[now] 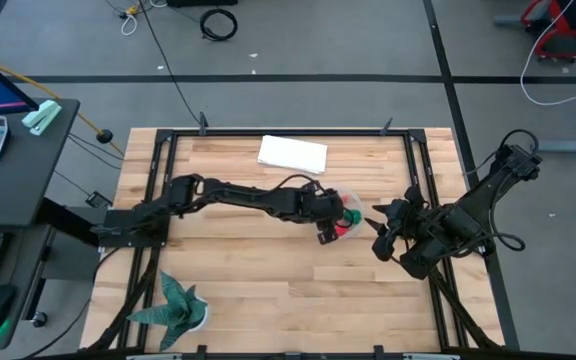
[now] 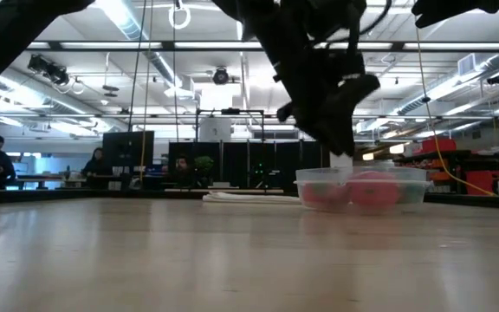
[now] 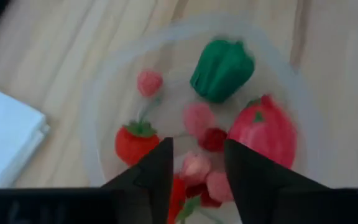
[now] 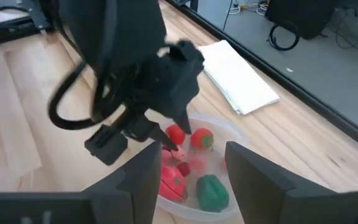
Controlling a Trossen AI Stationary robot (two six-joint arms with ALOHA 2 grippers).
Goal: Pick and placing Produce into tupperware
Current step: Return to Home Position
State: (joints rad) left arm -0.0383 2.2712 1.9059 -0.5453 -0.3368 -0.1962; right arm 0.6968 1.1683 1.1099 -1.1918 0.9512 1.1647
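1. Currently tupperware (image 1: pixel 353 196) (clear, round) is sitting right of table centre, holding produce (image 3: pixel 197 118): green pepper (image 3: pixel 222 68), strawberry (image 3: pixel 135 140), pink-red fruits.
2. Left gripper (image 1: pixel 330 232) is hovering over it, fingers parted, empty; right gripper (image 1: pixel 380 238) is waiting beside, also parted.
3. Wooden table (image 1: pixel 268 280) is carrying a white cloth (image 1: pixel 293 153); people (image 2: pixel 98 163) are sitting behind.

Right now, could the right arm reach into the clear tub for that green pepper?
Probably not cleanly. The right pincer sits open close to the tub, but the left pincer hangs open directly over it, blocking the way down to the green pepper.
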